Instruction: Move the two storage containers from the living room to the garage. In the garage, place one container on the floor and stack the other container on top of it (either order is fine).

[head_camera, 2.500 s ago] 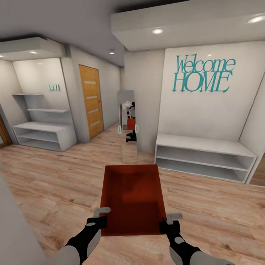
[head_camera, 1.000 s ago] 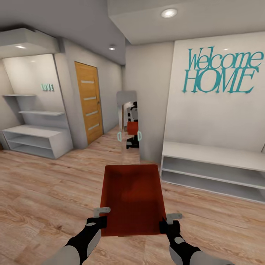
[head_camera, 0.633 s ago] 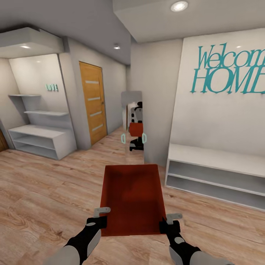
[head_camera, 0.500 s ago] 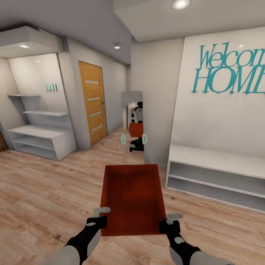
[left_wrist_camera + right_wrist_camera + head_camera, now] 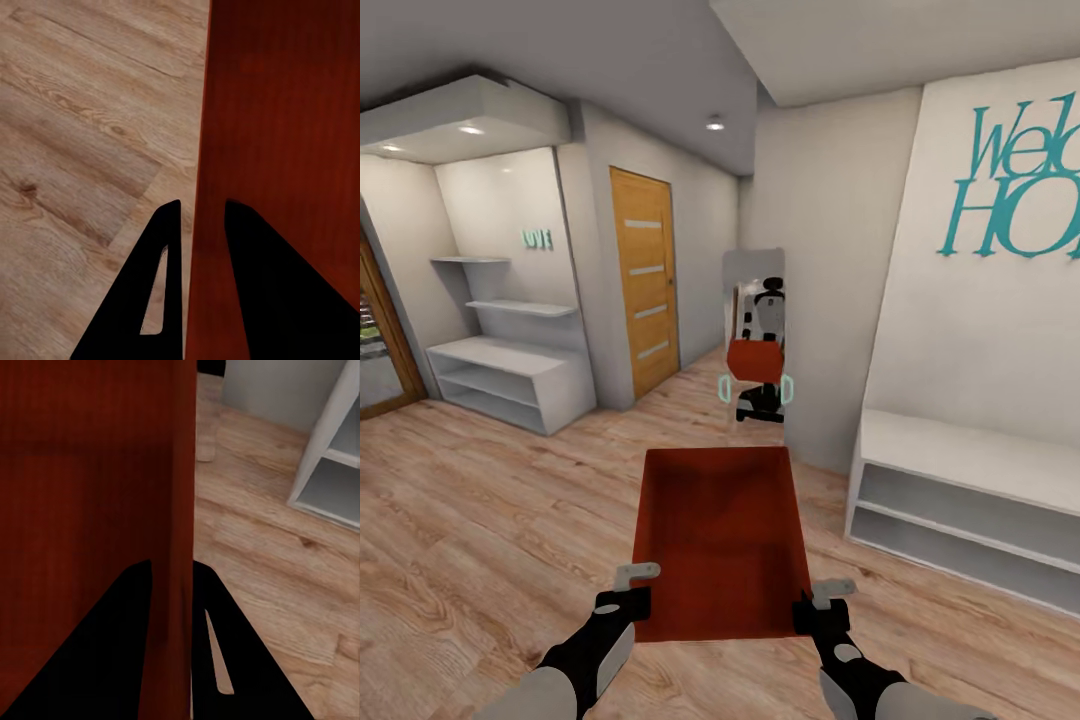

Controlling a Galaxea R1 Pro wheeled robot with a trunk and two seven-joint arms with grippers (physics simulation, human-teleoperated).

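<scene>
one orange-red storage container (image 5: 718,540), open-topped and thin-walled, rides above the light wood plank floor (image 5: 480,530), left gripper (image 5: 622,592) and right gripper (image 5: 822,605) on its near corners. left wrist: black fingers (image 5: 150,292) straddle its wall, pinched. right wrist: same clamp, white shelf unit (image 5: 330,457) cut off.

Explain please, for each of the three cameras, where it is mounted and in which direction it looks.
Head view: on the robot's head, looking forward and down over the storage container, both forearms, left pincer and right pincer, toward a mirror.
Left wrist view: near the left pincer, along its fingers astride the container's wall; wood floor beside.
Right wrist view: near the right pincer, fingers astride the opposite wall; a white shelf unit ahead.
All views share the container.
</scene>
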